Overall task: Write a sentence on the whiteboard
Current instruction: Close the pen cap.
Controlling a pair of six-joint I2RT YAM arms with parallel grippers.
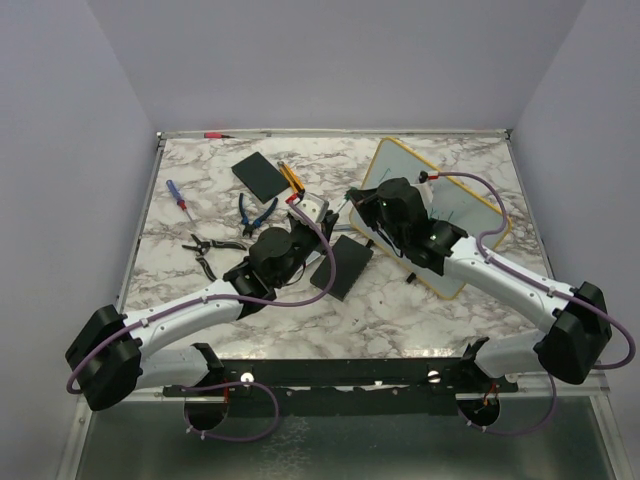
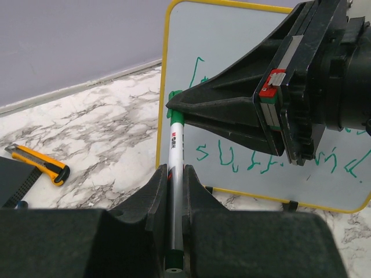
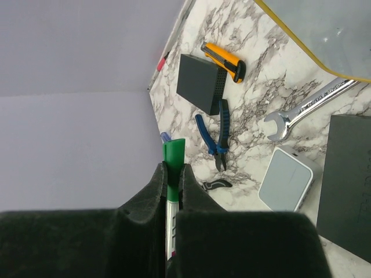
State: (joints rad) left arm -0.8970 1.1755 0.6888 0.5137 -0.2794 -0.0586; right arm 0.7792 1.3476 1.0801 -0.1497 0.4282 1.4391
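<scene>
Gripping one green marker [image 2: 175, 142] from both ends: left end effector [image 2: 177, 176] clamped on its barrel, right end effector [image 3: 172, 172] on its green tip. Whiteboard [image 1: 478, 215] upper right on tabletop [image 1: 400, 310]; right end effector hides part of the sentence [image 2: 232, 163]. Pliers [image 3: 211, 133], wrench [image 3: 301, 110], utility knife [image 2: 40, 165] lie left.

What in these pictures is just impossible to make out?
- Left wrist view: the right hand covers much of the sentence; unreadable.
- Top view: the right arm overlies the whiteboard; lettering too small.
- Right wrist view: frame edge cuts the whiteboard to one corner.
</scene>
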